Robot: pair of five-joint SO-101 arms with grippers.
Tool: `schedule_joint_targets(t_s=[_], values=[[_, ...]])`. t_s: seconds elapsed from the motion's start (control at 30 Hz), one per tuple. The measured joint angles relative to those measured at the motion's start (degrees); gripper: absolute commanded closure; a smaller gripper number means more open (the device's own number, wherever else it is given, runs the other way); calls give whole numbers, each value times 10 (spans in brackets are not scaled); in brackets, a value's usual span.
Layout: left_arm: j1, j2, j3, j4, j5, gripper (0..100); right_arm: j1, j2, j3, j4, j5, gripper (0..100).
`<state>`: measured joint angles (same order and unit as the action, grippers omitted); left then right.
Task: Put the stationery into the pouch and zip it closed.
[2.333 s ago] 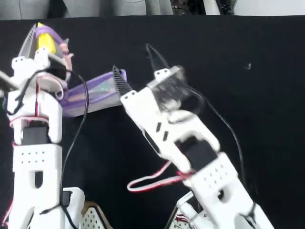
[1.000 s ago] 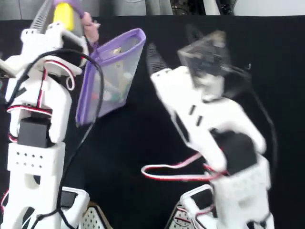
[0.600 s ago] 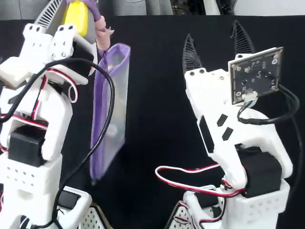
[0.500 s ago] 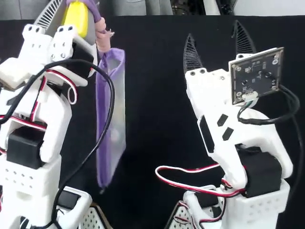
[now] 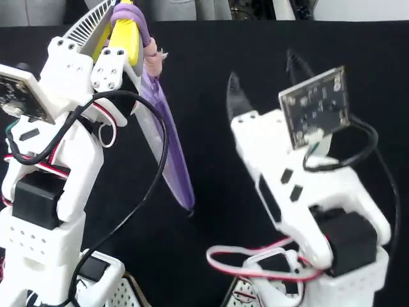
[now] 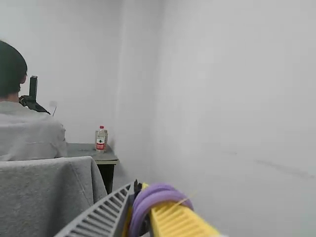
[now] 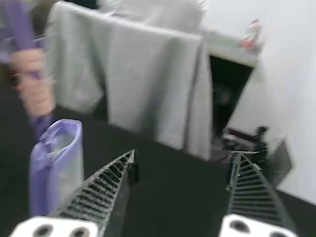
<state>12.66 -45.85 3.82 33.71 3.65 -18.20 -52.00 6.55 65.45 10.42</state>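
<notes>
1. At the far left of the black desk [image 5: 358,57], the left arm stands raised. Its left hand [image 5: 117,16] is pressed together on the top of the purple pouch [image 5: 167,147].
2. In the left wrist view, the left hand [image 6: 143,200] shows a grey ribbed finger and a yellow one. A purple loop of the pouch [image 6: 157,196] is pinched between them.
3. From the high view the pouch is seen almost edge-on. It hangs from that hand and slants toward the near right, so its lower corner lies between the two arms. Whether that corner touches the desk cannot be told.
4. A pink charm [image 5: 153,61] dangles at the top of the pouch, just beside the left hand.
5. On the right of the desk, the right hand [image 5: 265,82] is spread and holds nothing. It is apart from the pouch, on its right.
6. In the right wrist view, the right hand [image 7: 175,190] has its two dark ribbed fingers wide apart over the desk [image 7: 173,163]. The pouch [image 7: 52,163] hangs beyond them on the left arm's side, with the pink charm [image 7: 34,86] at its top.
7. Whether stationery lies inside the pouch, and whether its zip is drawn, cannot be told.
8. A camera board [image 5: 313,105] with a black cable [image 5: 358,147] sits on the right arm's wrist.
9. A grey cloth [image 7: 143,74] hangs beyond the desk's far edge.
</notes>
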Motion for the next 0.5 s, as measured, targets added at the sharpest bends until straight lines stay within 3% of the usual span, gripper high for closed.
schedule_joint_targets(t_s=[0.2, 0.5], values=[[4, 0, 0, 0, 0, 970, -65, -69, 66, 27, -23, 713], [6, 0, 0, 0, 0, 970, -156, -209, 351, -120, -25, 710]])
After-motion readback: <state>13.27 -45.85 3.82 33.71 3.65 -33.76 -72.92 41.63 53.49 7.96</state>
